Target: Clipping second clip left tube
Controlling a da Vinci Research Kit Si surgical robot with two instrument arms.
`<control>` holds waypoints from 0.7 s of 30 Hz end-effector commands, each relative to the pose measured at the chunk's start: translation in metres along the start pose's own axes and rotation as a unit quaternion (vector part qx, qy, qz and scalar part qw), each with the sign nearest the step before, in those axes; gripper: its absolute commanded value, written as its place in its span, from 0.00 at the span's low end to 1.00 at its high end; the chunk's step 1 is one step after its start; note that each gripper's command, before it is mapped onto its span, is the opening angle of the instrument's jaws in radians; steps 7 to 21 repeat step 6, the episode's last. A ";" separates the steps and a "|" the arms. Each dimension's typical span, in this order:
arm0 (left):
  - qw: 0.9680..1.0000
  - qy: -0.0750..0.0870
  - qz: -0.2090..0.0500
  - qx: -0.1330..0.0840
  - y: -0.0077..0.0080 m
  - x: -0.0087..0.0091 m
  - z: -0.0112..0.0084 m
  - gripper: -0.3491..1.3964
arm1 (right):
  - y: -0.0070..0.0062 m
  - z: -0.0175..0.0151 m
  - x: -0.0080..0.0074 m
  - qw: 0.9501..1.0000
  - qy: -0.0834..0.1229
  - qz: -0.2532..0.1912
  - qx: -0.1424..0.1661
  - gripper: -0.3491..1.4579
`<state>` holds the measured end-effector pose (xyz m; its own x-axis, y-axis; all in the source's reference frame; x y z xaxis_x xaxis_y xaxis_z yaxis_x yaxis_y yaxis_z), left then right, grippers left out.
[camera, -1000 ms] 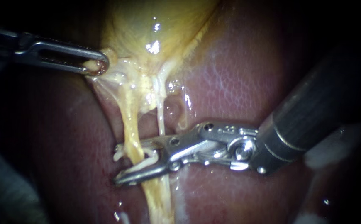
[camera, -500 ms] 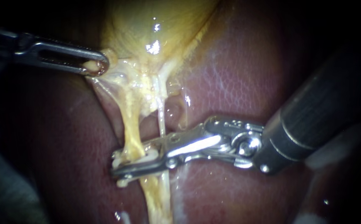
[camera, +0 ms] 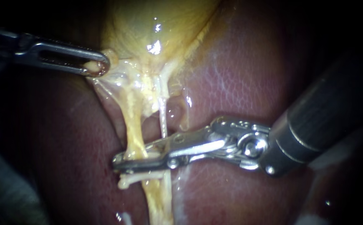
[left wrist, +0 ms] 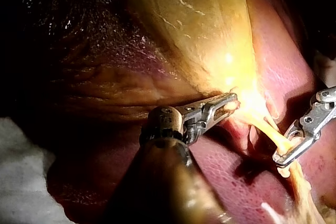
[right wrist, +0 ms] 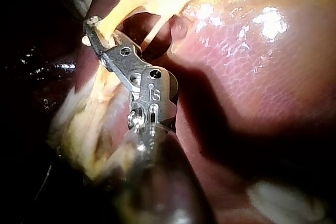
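Saw the right instrument [camera: 121,163], a bright steel tip on a dark shaft, with both slim jaws still open around the left tube [camera: 133,125], a slender yellow strand running down from the glossy yellow gallbladder [camera: 156,29]. Not yet gripped, but between the two jaws, close to the jaw tips. Noted a small white clip [camera: 142,178] lying across the same tube just beneath the lower jaw, touching it or nearly so; could not tell which. Found a thin whitish second tube [camera: 163,121] passing behind the jaws nearer their hinge, not between them. Beyond the jaw tips, only bare dark red liver [camera: 231,75], open for travel; hardly any room between lower jaw and clip.

Saw the left instrument [camera: 101,66], a slotted steel pair of jaws, well apart from the right one and up by the gallbladder. Closed on a pale nub at the gallbladder's lower edge, with taut pale membrane spreading from the grip toward the left tube.

From the left wrist view, made out that nub pinched between both jaws, only half shown through the slot in the endoscope view. Also a white cloth [left wrist: 21,177] beside the shaft, past the liver's edge. From the right wrist view, looked along the shaft: jaw tips reaching just past the yellow tube's far edge, second tube beside the jaws and clear of them.
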<state>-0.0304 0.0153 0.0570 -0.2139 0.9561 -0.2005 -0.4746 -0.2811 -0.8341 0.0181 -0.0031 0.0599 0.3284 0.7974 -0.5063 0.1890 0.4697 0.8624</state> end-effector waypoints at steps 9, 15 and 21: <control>1.000 0.000 0.000 0.000 -0.0001 0.0001 0.0000 0.00 | 0.0002 0.0001 -0.0001 1.000 0.000 -0.001 -0.001 0.00; 1.000 0.000 0.000 0.000 -0.0001 0.0001 0.0000 0.00 | 0.0002 0.0001 -0.0001 1.000 0.000 -0.001 -0.001 0.00; 1.000 0.000 0.000 0.000 -0.0001 0.0001 0.0000 0.00 | 0.0002 0.0001 -0.0001 1.000 0.000 -0.001 -0.001 0.00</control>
